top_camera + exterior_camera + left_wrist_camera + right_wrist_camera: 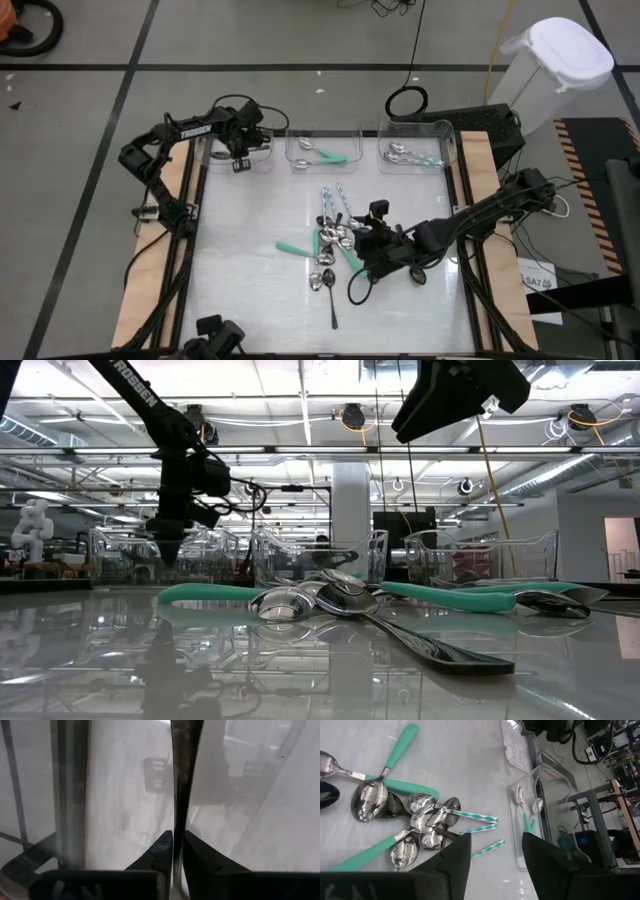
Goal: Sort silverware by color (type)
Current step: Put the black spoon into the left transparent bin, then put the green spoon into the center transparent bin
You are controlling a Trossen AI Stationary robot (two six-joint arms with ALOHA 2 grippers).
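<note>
High view: silverware sorting on the worktop

Near the worktop's middle, the right gripper (pixel 368 243) hovers with jaws part open over the heaped silverware (pixel 335 240). At the far-left corner, the left gripper (pixel 240 160) hangs over a clear bin (pixel 262 160), jaws narrowly pinching a dark utensil (pixel 181 785).

Floor (pixel 90 60): grey, crossed by dark tape lines. White lidded bin (pixel 553 70) stands beyond table's far right corner. Black cable loop (pixel 407 101) lies on floor behind table. Ceiling (pixel 300 390): exposed, with strip lights and hanging cables. White pillar (pixel 351 500) at mid-room. White humanoid figure (pixel 30 528) at far left.
</note>
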